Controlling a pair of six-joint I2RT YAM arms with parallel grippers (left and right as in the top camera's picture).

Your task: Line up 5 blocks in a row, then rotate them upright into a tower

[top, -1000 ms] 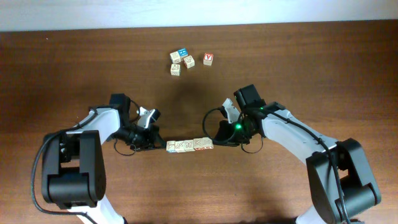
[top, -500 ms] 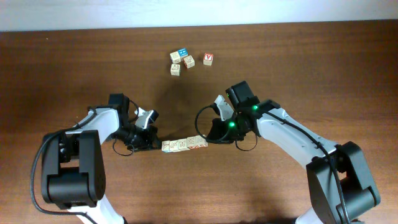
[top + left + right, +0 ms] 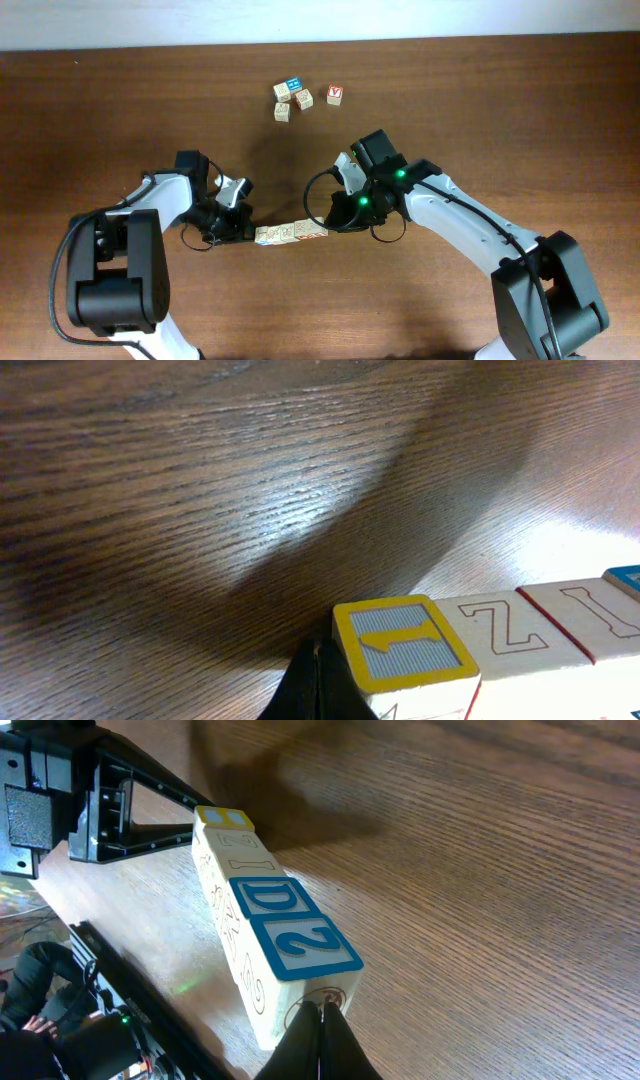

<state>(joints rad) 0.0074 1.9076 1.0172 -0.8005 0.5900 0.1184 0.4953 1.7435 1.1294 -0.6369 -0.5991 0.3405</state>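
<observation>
Dark wooden counter [image 3: 500, 120] carries the five blocks [image 3: 290, 233] as one row near its middle, pinned end to end between the left fingers [image 3: 312, 685] and right fingers [image 3: 322, 1040], both pairs pressed together, gripping nothing. To swing the row cleanly, I reckon both tips should push squarely and evenly so it does not buckle. Since a second ago it has slid toward the left arm and tilted slightly.

Row of blocks [image 3: 290, 233] pushed left, seemingly tilted; right arm [image 3: 440, 205] followed

Pale blocks [image 3: 270, 935] bear blue, yellow and red prints; table [image 3: 500, 870] brown
</observation>
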